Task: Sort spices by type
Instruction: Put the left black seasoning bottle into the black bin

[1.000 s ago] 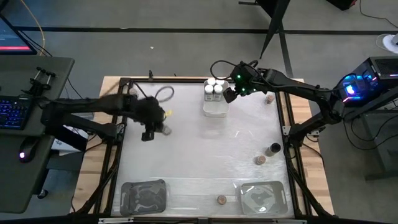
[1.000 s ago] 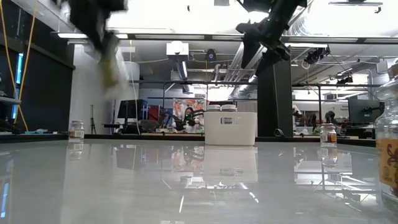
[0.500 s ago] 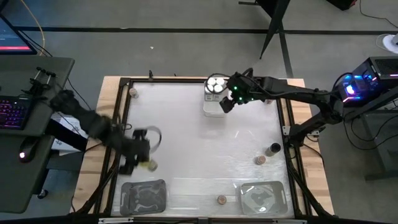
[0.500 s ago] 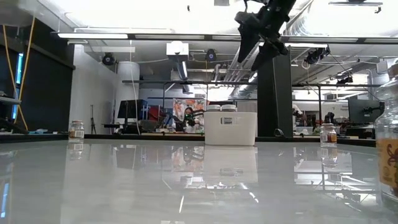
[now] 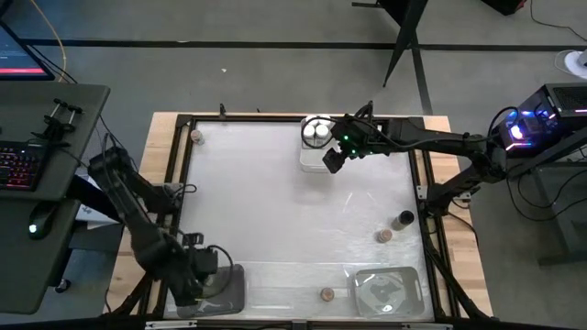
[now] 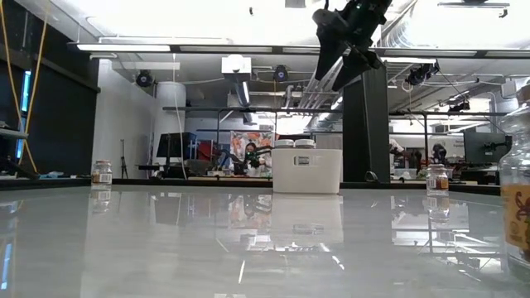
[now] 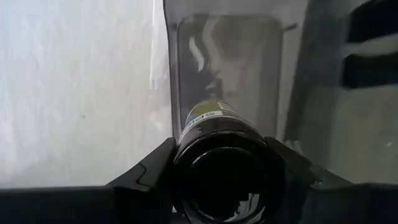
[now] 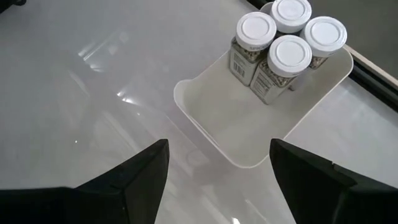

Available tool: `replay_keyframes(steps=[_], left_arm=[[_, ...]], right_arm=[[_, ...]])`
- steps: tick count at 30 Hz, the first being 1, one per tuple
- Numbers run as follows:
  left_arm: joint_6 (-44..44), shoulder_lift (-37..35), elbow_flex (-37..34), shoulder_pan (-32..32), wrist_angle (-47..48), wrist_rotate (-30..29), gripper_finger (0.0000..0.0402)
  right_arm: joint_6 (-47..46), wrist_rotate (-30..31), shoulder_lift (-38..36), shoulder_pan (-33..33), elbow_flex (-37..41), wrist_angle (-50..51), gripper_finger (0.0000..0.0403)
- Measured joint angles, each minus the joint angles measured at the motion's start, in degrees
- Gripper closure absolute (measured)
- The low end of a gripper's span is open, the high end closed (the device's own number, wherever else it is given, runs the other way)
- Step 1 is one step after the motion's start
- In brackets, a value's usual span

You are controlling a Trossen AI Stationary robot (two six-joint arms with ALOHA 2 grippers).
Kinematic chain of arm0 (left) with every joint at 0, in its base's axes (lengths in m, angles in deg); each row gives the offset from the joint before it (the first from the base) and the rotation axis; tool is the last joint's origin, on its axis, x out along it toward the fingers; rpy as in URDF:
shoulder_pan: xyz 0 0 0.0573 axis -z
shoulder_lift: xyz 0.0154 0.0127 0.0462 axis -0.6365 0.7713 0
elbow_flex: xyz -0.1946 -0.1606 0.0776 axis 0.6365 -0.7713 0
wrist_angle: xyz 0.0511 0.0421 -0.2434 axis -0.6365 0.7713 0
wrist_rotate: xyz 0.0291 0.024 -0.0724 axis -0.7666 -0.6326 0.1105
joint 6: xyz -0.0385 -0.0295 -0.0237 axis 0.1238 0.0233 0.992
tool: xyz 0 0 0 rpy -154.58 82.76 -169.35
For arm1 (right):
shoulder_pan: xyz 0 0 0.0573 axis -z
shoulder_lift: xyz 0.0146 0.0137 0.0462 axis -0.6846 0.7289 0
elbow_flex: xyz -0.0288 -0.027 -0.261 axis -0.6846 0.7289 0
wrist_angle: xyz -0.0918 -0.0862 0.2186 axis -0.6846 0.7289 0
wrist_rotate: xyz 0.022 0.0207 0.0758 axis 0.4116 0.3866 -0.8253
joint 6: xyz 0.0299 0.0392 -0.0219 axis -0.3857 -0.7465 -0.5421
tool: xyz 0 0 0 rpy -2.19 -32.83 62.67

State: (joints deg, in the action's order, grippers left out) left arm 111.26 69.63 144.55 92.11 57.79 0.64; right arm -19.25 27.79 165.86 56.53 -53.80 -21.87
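Over the dark grey tray [image 7: 227, 68], the left gripper [image 7: 221, 180] pinches a black-topped jar [image 7: 225, 165]; right gripper [image 8: 217, 180] spread

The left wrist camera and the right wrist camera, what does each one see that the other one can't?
Only the left wrist view shows a black-topped jar held in the left gripper, over a dark grey tray. Only the right wrist view shows four white-topped jars packed at one end of a white tray, with the right gripper open and empty above. Both show the pale table top and that arm's own dark fingers.
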Motion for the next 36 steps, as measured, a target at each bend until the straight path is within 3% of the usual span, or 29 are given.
replay_keyframes(steps=[5,14,25,34,36], left_arm=[[-1.3,3.0,-2.2,0.0,1.3,4.3,0.0239],[-1.8,3.0,-6.9,-1.1,1.3,2.3,0.0239],[-3.4,2.1,-6.7,-1.4,-0.8,0.8,0.0239],[3.2,2.1,-7.6,0.2,-1.2,1.1,0.0239],[4.3,2.1,-7.6,0.2,-1.2,1.1,0.0216]], right_arm=[[-0.6,0.3,0.0,0.0,0.0,-0.2,0.0128],[-3.0,0.4,0.0,0.0,0.0,-0.5,0.0128],[-3.2,0.6,0.0,0.0,0.0,-1.1,0.0128],[-3.2,1.8,0.0,0.0,0.0,-1.2,0.0128],[-3.2,1.8,0.0,0.0,0.0,-1.2,0.0128]])
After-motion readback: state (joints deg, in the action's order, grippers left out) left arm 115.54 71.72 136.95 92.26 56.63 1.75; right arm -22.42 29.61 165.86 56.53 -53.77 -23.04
